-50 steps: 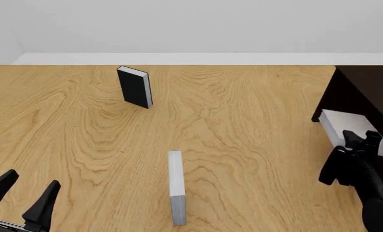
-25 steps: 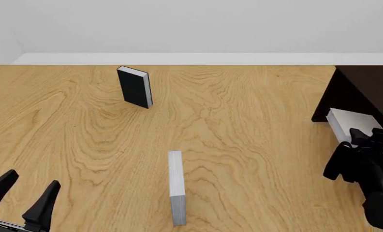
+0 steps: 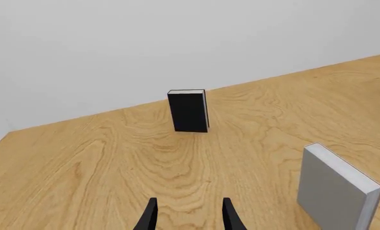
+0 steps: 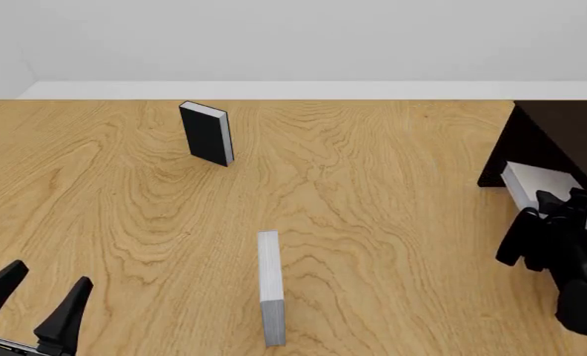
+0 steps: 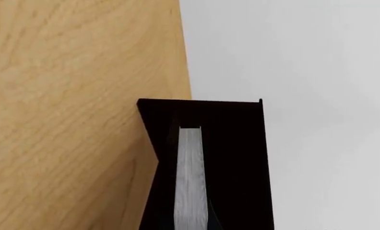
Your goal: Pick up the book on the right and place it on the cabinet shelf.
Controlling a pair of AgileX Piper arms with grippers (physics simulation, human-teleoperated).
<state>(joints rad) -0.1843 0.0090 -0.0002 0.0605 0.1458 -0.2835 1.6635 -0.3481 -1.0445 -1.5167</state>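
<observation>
Front view showed the right gripper (image 4: 560, 211) with its jaws clamped on the book (image 4: 533, 184), which had slid further under the dark cabinet (image 4: 560, 133) than half a second before, its far end now over the cabinet shelf (image 5: 241, 158). Seen from the right wrist, the book's white page edge ran straight into the recess. I judged placement nearly complete, release remaining. The left gripper (image 4: 35, 302) hung idle with jaws wide; the black book (image 4: 207, 133) and narrower grey book (image 4: 269, 285) stood untouched on the worktop (image 4: 373, 185).
</observation>
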